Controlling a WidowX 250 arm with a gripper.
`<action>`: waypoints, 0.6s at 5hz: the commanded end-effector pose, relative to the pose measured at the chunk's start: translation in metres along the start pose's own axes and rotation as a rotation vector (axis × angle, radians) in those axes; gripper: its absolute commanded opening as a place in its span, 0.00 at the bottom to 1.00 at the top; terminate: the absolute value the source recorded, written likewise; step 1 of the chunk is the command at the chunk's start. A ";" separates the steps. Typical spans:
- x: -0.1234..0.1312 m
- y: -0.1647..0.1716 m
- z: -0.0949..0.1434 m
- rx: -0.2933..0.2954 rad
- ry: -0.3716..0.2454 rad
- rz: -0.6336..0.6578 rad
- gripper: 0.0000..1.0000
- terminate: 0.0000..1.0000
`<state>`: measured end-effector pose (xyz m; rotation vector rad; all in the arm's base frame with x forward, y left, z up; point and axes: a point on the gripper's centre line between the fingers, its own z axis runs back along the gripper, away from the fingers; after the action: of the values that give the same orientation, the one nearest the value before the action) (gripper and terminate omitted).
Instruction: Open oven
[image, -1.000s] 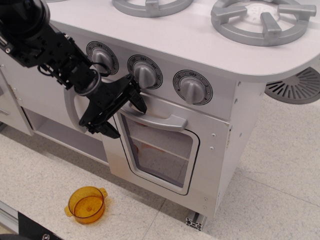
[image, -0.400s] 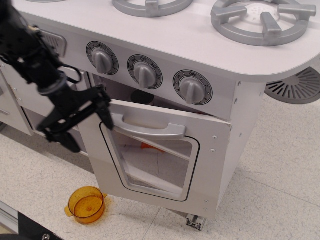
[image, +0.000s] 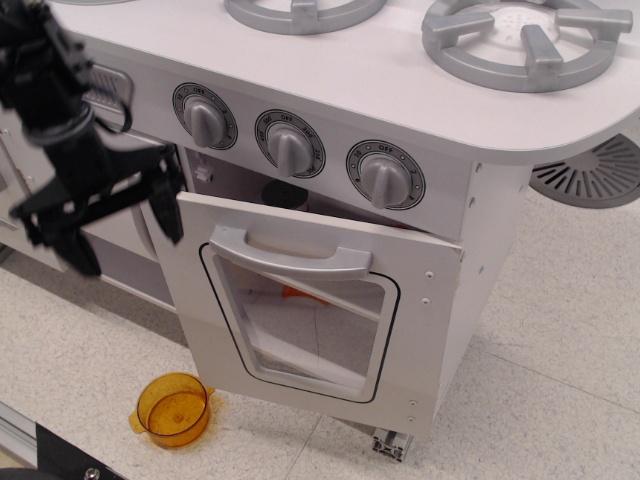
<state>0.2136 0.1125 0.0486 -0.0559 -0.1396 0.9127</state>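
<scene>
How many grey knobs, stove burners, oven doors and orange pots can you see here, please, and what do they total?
Grey knobs: 3
Stove burners: 2
Oven door: 1
Orange pot: 1
Total: 7

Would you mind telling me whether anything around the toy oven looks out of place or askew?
An orange cup sits on the floor below the oven, away from the kitchen. The oven door hangs partly open, and the gripper is off its handle, holding nothing.
</scene>
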 end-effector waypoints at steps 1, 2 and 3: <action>0.056 -0.024 -0.003 -0.030 -0.355 -0.250 1.00 0.00; 0.075 -0.028 -0.005 -0.077 -0.419 -0.332 1.00 0.00; 0.078 -0.031 -0.007 -0.097 -0.417 -0.312 1.00 0.00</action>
<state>0.2784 0.1548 0.0348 0.0519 -0.5244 0.6053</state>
